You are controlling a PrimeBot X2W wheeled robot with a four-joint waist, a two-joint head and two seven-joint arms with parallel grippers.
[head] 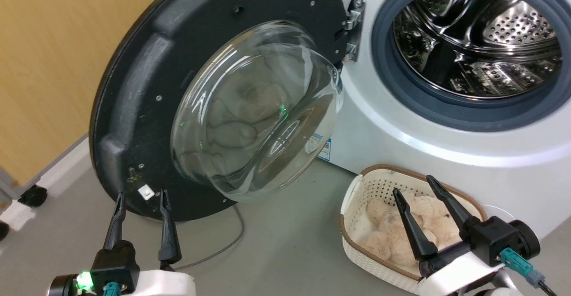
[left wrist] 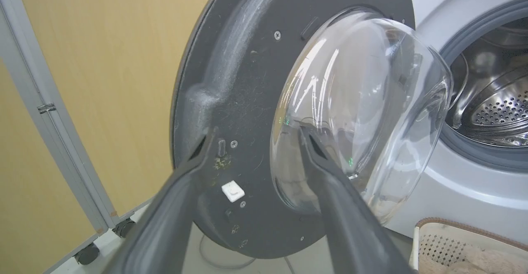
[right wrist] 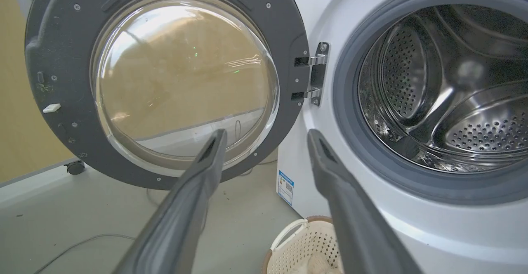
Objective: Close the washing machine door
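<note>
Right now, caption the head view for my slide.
The washing machine door stands wide open; left tool, open, poised near its lower rim.

Washing machine door point(head: 147, 86): round, black-rimmed, bulging clear glass bowl centre; swung wide open, hinged at right edge; fills upper left and centre of head view.
</note>
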